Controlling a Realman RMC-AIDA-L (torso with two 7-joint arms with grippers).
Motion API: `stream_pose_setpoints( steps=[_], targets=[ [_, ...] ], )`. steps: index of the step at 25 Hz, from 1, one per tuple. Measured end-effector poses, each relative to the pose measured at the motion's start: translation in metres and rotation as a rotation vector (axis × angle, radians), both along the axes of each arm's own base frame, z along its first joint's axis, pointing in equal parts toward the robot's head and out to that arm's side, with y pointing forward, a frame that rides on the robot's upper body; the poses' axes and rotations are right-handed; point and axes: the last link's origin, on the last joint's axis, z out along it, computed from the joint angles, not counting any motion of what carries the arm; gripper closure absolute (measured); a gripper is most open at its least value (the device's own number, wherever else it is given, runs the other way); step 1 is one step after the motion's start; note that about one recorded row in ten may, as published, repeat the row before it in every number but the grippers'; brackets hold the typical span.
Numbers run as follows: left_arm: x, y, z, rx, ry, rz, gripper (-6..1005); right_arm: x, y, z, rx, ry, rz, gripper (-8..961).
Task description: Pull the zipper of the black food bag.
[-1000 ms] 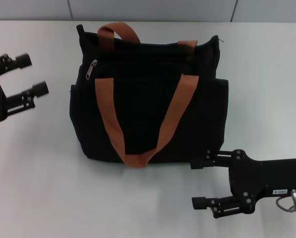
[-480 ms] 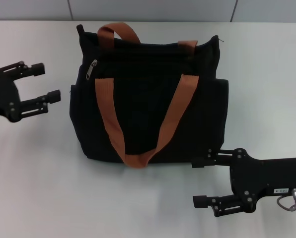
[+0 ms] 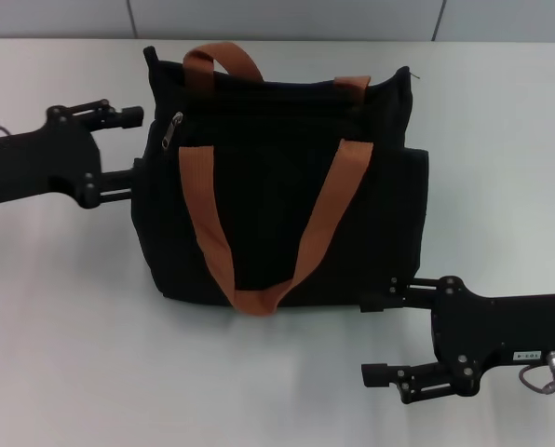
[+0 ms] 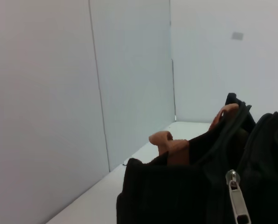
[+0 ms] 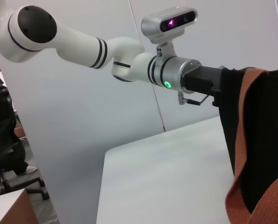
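Left gripper (image 3: pixel 136 142) open, empty, at black food bag (image 3: pixel 277 223) edge; zipper (image 3: pixel 172 130) just beside.

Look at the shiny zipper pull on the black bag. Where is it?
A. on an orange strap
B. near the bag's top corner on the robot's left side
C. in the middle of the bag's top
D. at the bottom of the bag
B: the zipper hangs near the upper corner of the black food bag on the robot's left side, close to the open left tool.
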Motion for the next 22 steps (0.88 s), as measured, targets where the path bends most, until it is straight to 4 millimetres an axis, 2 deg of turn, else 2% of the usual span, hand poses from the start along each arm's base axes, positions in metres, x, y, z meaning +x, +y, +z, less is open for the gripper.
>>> stream_pose_setpoints(
  steps=[5,10,18,22],
  targets=[
    [0.007,0.010,-0.012,0.017,0.029,-0.012,324,0.000,0.001,0.001,0.005,0.002,-0.003,122],
    [0.008,0.008,-0.017,0.043,0.060,-0.070,330,0.000,0.001,0.001,0.010,0.005,-0.006,122],
    [0.005,0.005,-0.011,0.073,0.063,-0.086,340,0.000,0.001,0.001,0.009,0.006,-0.009,122],
    [0.005,0.005,-0.011,0.076,0.060,-0.086,489,0.000,0.001,0.001,0.006,0.007,-0.012,123]
  ],
)
